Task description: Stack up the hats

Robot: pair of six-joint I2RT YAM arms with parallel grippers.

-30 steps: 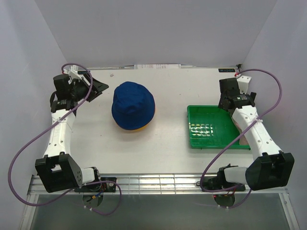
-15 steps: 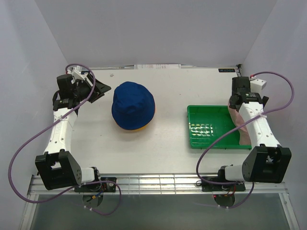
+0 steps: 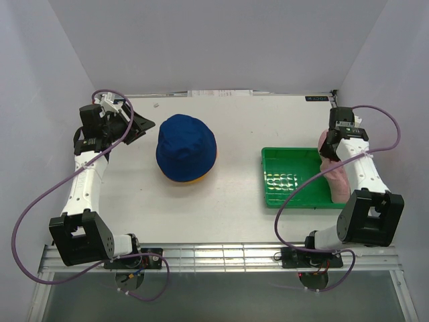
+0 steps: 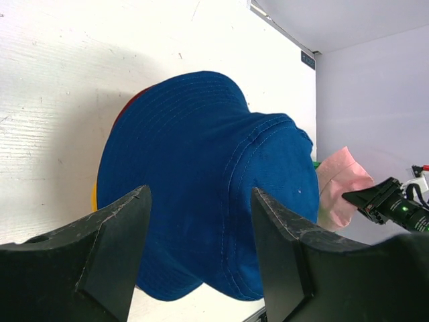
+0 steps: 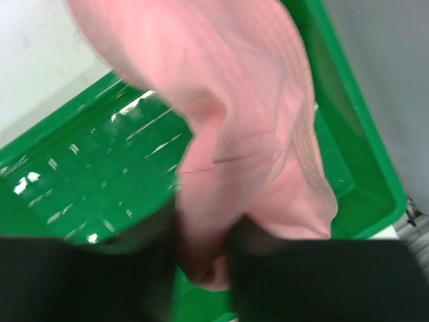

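Pink hat (image 5: 255,121) pinched by right gripper (image 5: 204,258); left gripper (image 4: 201,248) spread. Next, probably carry it onto the blue hat (image 3: 186,153).

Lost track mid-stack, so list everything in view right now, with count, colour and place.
blue hat: one, royal blue, tops the pile left of centre
yellow hat: one, yellow, edge under the blue hat
dark red hat: one, dark red, sliver under the blue hat
pink hat: one, pink, at the tray's right end
tray: one, green, right of centre
table: one, white
left arm: one, white, jaws open, empty
right arm: one, white, jaws closed on the pink hat
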